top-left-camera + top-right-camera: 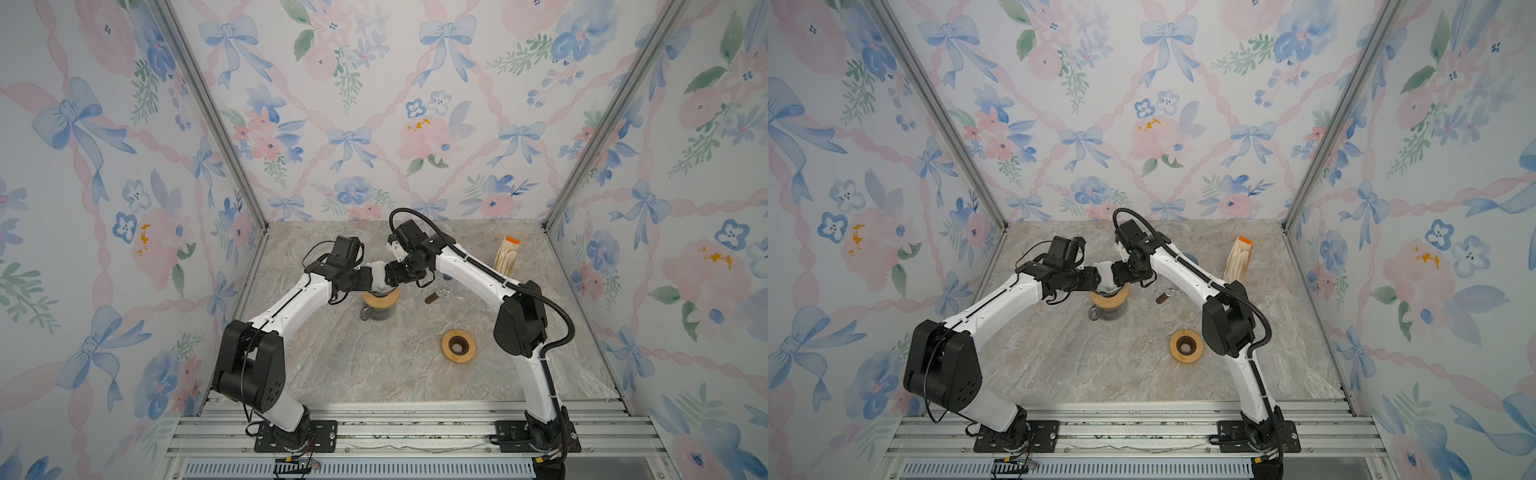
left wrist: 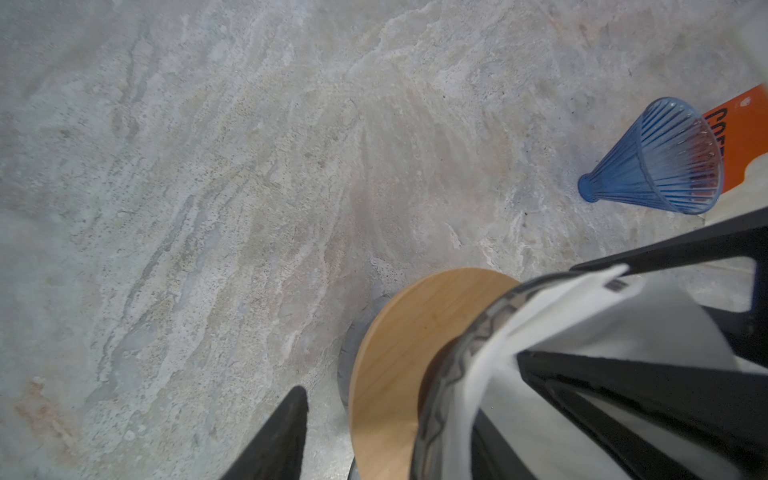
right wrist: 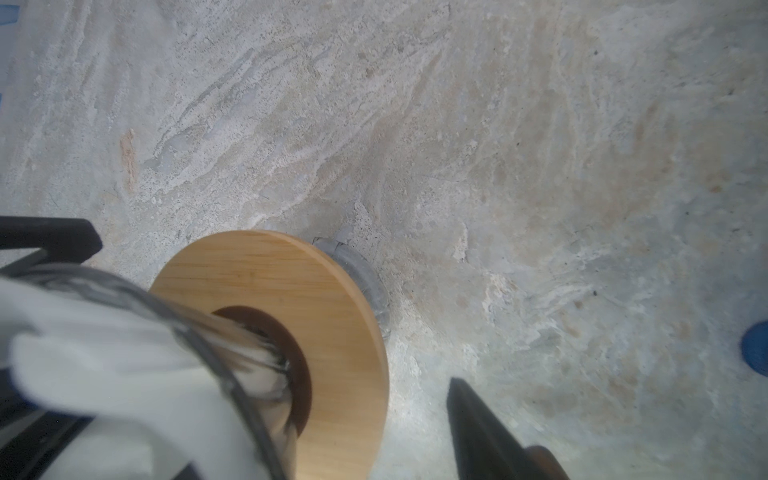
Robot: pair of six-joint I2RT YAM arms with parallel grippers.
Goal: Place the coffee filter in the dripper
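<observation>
Your left pincer (image 1: 370, 281) is spread. One finger hangs clear outside the wooden collar (image 3: 270, 270) and the other lies against the paper, pinching nothing that I can see. Pull it out crookedly and that finger may drag the paper up with it.

The coffee filter (image 3: 104, 353) sits in the glass dripper (image 3: 220, 326) on the carafe (image 1: 376, 313), with its tip down the hole and its top edge bunched above the rim. Press too hard and the paper may crease or tear, or the collar may slide on the carafe.

Your right pincer (image 1: 390, 275), likewise spread, hangs just beside the left. Move both at once and they may knock together.
</observation>
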